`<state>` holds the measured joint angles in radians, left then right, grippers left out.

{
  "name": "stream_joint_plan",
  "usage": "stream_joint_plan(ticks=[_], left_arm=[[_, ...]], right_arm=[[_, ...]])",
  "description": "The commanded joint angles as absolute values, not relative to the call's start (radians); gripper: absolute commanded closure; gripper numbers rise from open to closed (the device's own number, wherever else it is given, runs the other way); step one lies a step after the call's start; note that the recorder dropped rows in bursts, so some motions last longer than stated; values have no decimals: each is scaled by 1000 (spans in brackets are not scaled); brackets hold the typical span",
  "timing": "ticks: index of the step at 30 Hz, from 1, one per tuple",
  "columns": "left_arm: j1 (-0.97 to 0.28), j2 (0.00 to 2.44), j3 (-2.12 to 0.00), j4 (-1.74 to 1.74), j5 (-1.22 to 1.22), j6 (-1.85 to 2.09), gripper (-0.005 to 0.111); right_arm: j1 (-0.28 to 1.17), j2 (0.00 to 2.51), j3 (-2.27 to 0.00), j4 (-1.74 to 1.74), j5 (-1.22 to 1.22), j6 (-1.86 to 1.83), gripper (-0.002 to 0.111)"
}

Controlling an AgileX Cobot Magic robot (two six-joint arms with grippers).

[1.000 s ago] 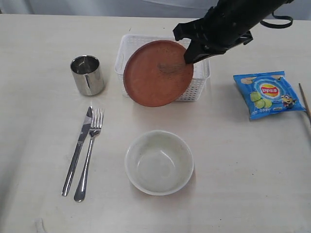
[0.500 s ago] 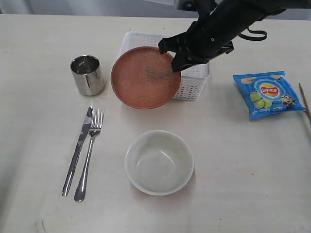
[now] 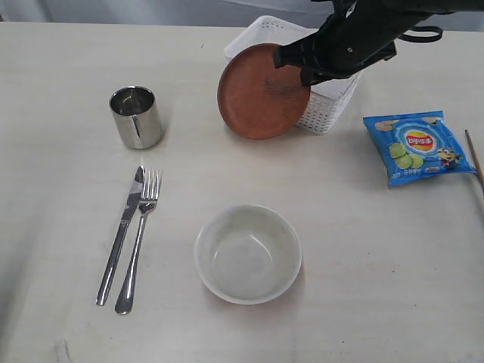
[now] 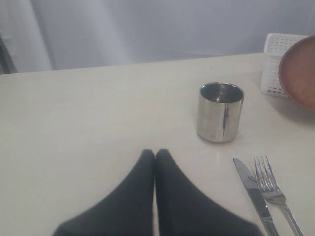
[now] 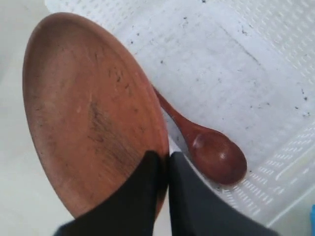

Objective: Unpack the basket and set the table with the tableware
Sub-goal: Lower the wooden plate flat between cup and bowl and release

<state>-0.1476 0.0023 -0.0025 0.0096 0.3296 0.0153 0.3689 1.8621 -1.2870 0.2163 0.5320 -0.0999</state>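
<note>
Over the table, right gripper clamps the tilted plate by its rim, spoon just beyond its fingers; left gripper pinched closed, empty.

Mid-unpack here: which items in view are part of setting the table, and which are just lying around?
Job: basket, plate (pinched by right gripper), wooden spoon, cup, knife, fork, bowl, thin stick, maybe chopsticks.
Lying about: blue chip bag.

A pale cream wood-grain tabletop fills the scene under soft, even light. Beyond its far edge rises a plain grey-white backdrop, faintly creased.
</note>
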Motion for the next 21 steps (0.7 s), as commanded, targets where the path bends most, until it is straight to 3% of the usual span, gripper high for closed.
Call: stream_joint_plan(ticks=[1,8,21], left_arm=[[-153,0,0,7,321,13,107],[-153,0,0,7,321,13,107],[-153,0,0,7,321,11,107]], right_arm=[[382,1799,-1284,262,559,-147,109],[439,1761,-1277,293,710,-176,109],[493,1903,-1243,295,631,-121,109]])
